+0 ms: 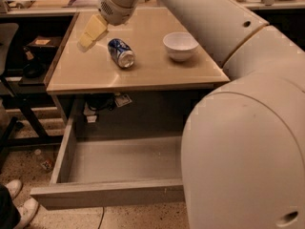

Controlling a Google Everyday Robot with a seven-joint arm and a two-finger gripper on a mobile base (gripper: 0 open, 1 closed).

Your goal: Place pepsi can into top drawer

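Camera view: the gripper [90, 35] hangs just left of the pepsi can [121, 53] lying sideways on the tabletop [157, 73], seemingly apart; whether clenched or released, cannot tell.

The beige surface [157, 73] carries two things: a pepsi can [120, 52] lying on its side left of centre, one silver end toward the front edge, and a white bowl [180, 45] standing upright to its right, apart from it. The tool [86, 39] hangs over the surface's left part — just left of the can.
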